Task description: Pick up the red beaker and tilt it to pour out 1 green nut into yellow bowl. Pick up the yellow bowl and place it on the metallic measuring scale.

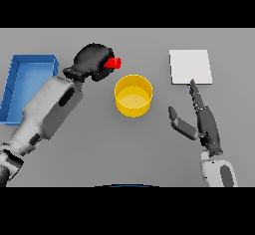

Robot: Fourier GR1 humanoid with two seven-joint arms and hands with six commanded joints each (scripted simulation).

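One red beaker (114, 62), mostly hidden inside the curled fingers of the left hand (92, 61), lies on its side above the table, long axis left to right, its exposed end pointing right, just beyond the far left rim of the one yellow bowl (133, 95). One white scale plate (191, 66) sits far right. The right hand (199, 115), fingers straight and thumb spread, rests near the scale. One blue tray (25, 82) lies at left on the grey table (149, 149).
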